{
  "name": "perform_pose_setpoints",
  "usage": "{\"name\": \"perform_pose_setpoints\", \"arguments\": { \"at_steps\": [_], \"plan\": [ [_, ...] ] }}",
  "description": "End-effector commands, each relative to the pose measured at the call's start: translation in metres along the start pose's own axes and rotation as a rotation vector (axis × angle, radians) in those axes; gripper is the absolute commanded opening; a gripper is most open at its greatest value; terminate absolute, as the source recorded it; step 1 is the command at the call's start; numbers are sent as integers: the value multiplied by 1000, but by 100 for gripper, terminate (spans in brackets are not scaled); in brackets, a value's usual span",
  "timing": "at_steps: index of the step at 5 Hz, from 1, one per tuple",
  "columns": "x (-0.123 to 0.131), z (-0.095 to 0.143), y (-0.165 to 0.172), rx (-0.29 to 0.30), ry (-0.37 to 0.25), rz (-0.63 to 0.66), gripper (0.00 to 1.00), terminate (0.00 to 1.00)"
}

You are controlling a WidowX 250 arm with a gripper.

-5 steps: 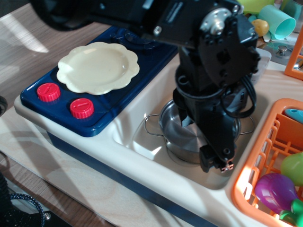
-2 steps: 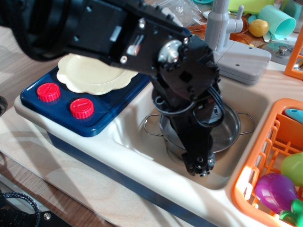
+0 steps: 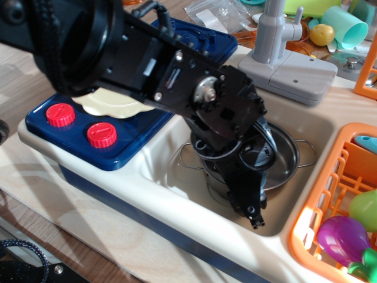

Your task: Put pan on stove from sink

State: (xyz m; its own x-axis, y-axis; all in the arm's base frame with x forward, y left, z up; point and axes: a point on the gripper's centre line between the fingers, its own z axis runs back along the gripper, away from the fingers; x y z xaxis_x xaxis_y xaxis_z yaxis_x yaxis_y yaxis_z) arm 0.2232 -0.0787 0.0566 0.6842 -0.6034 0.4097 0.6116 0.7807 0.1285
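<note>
Pan [image 3: 283, 159] sits inside the sink [image 3: 171, 156], still in the basin and not on the stove [image 3: 126, 144]. It rests flat, open side up, with its two wire loop handles pointing out sideways: one toward the stove, one toward the orange dish rack [image 3: 330, 194]. That handle-to-handle line is its long axis, running roughly along the length of the sink. Much of the pan is hidden behind the arm; only its far rim, part of the inside and the two handles show.

The black arm [image 3: 147, 65] enters from the stove side, passing over the cream plate [image 3: 112, 105] that lies on the stove, then bends down sharply at a round joint over the sink. From there the wrist slants down toward the near wall of the sink, away from the faucet [image 3: 274, 32].

The gripper [image 3: 254, 217] ends low in the sink, at the near edge of the pan, on the side away from the faucet. The pan lies behind and partly under the wrist. The fingers look close together at the tip, but from this angle I cannot tell whether they are pinching the pan's rim or simply pressed together beside it.

Two red knobs [image 3: 101, 134] sit on the stove's front edge, beside the sink. A purple toy [image 3: 341, 239] lies in the dish rack.
</note>
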Motion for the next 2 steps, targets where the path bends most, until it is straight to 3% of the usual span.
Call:
{"name": "perform_pose_setpoints", "arguments": {
  "at_steps": [1, 2],
  "plan": [
    [8, 9, 3, 12, 6, -7, 0, 0],
    [16, 21, 0, 13, 39, 3, 0, 0]
  ]
}}
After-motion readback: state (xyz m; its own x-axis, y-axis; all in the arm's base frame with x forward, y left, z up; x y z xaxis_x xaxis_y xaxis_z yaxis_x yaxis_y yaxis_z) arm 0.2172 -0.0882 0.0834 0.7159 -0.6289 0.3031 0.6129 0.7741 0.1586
